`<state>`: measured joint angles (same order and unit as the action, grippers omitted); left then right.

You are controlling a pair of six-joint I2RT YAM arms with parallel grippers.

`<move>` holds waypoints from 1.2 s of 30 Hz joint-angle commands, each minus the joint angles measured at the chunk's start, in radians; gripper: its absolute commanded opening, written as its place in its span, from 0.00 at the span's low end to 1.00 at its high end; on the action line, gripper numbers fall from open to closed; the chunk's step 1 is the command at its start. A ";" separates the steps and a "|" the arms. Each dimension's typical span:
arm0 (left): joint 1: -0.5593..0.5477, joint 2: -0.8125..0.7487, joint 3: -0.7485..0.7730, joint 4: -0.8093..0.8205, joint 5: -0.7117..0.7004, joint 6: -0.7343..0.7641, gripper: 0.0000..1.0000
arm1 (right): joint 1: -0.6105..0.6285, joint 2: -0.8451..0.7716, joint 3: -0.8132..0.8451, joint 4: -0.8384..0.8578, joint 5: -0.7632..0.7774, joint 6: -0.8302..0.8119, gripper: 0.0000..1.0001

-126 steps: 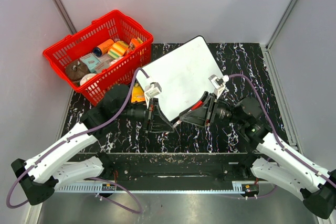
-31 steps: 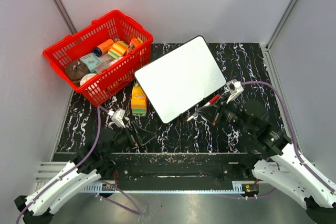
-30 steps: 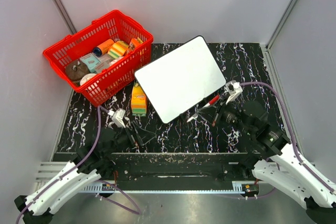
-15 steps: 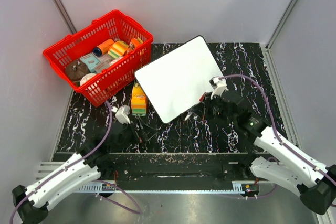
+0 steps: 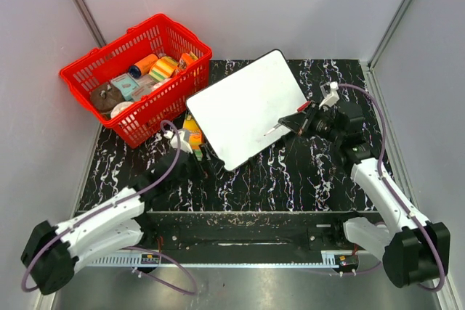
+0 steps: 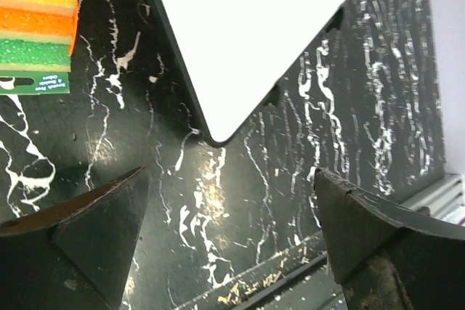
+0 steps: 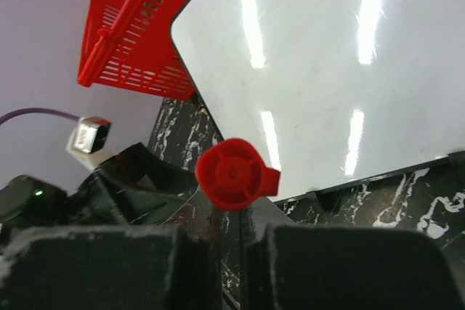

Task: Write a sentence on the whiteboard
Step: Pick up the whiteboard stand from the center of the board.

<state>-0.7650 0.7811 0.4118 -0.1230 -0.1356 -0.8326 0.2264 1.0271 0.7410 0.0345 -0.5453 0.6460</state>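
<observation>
Black marbled tabletop [image 5: 290, 172], perhaps laminate, holds whiteboard [image 5: 243, 110] between grey walls [image 5: 290, 5].

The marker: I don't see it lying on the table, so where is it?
Top view, right of centre: the marker is clamped in the right gripper, its tip over the whiteboard near that board's right edge.
</observation>
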 commanded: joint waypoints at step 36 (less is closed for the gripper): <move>-0.043 0.541 0.323 0.003 -0.113 0.053 0.84 | -0.188 0.031 -0.042 0.104 -0.262 0.109 0.00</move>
<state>-0.7696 1.3109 0.6498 0.0280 -0.1570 -0.7654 0.0429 1.0916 0.6739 0.1223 -0.7765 0.7601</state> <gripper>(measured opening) 0.850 0.085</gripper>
